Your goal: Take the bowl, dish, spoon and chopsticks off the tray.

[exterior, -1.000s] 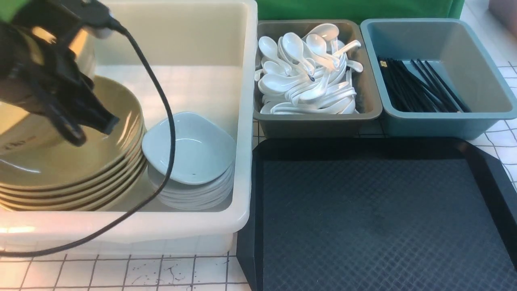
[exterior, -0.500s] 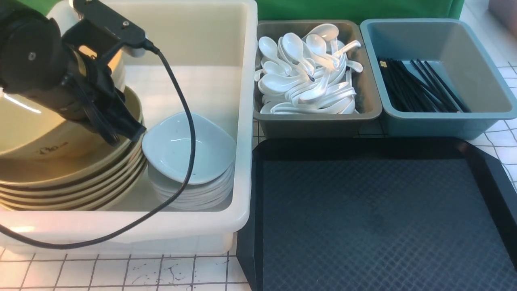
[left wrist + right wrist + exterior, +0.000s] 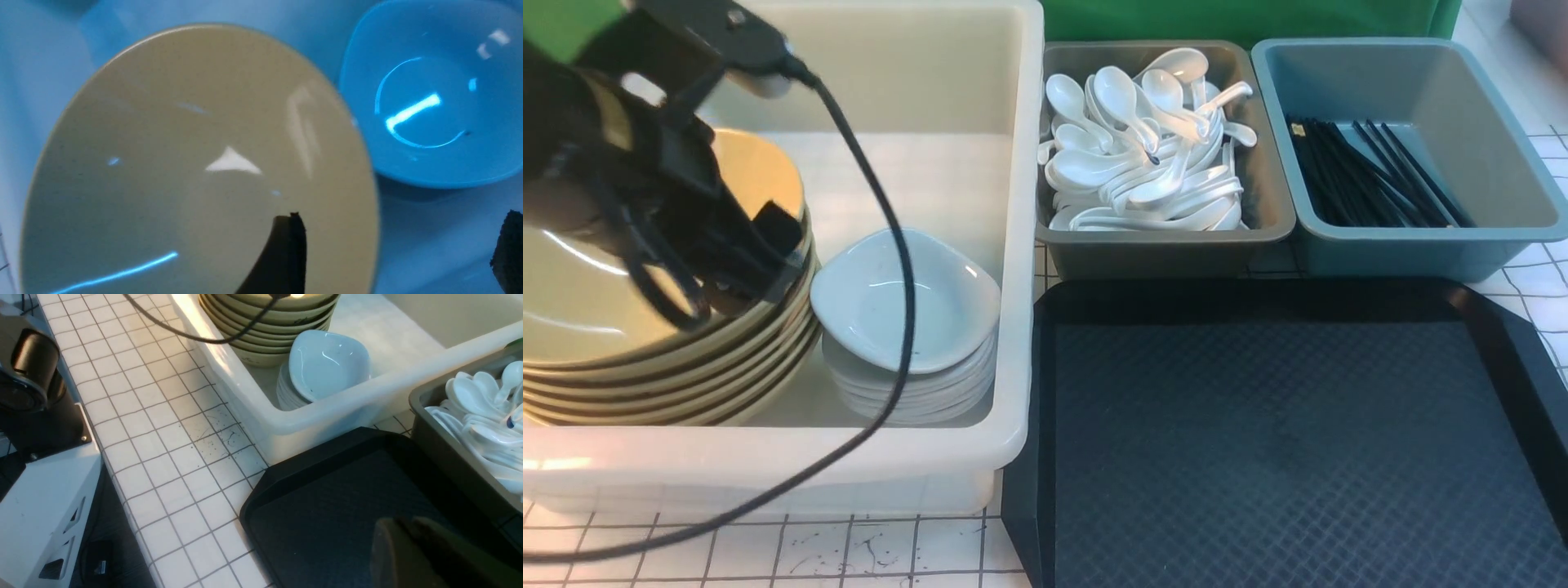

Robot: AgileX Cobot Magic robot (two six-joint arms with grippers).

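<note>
The black tray [image 3: 1290, 441] lies bare at the front right. The yellow bowl [image 3: 572, 294] sits on top of a stack of like bowls in the white bin [image 3: 1013, 204]. My left gripper [image 3: 768, 261] hangs open over the bowl's right rim, one finger above the bowl [image 3: 184, 163] and the other outside it, gripping nothing [image 3: 398, 253]. The white dish [image 3: 907, 298] tops its own stack beside the bowls. White spoons [image 3: 1143, 155] fill the grey bin and black chopsticks [image 3: 1364, 175] lie in the blue-grey bin. My right gripper [image 3: 404, 531] is shut and empty above the tray [image 3: 327, 506].
The grey spoon bin [image 3: 1262, 220] and the blue-grey bin [image 3: 1511, 237] stand side by side behind the tray. The left arm's black cable [image 3: 882, 245] loops over the dish stack and the white bin's front wall. A white tiled tabletop [image 3: 163, 428] lies in front.
My left gripper opened and let go of the yellow bowl. The bowl, held tilted before, now lies flat on the stack. The tray and the right side are unchanged.
</note>
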